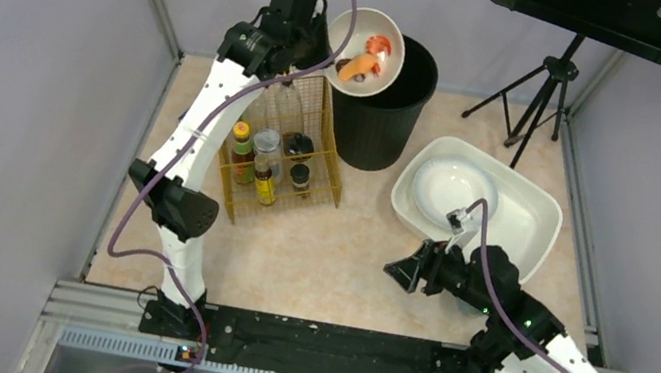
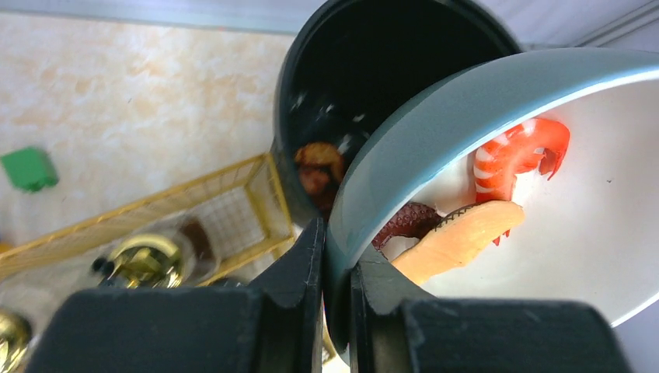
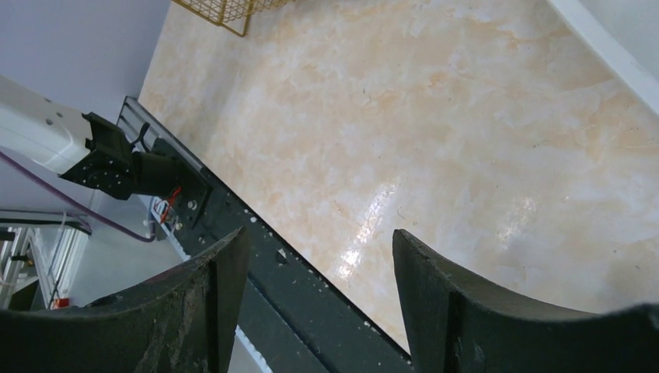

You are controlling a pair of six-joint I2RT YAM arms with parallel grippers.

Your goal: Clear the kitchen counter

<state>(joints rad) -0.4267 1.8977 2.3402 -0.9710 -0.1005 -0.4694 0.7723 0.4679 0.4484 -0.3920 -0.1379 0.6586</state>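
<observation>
Over the black bin (image 1: 391, 105) at the far side of the counter (image 1: 335, 258), the left tool (image 2: 336, 272) is clamped on the rim of a tilted bowl (image 1: 364, 50), one finger inside and one outside; a toy shrimp (image 2: 517, 155), a pale orange piece (image 2: 462, 237) and a dark tentacle (image 2: 408, 221) lie in it, not yet tipped out; a brown scrap (image 2: 319, 167) is in the bin already. Sauce bottles and jars stand in the gold wire basket (image 1: 286, 154); a white dish (image 1: 453, 187) sits in the white tub (image 1: 522, 229). The right tool (image 3: 319, 287) hangs wide open and empty above bare counter near the front rail (image 1: 330, 349). My guess is the job is well along; emptying the bowl, putting it in the tub, and the small green block (image 2: 29, 169) on the counter remain.
</observation>
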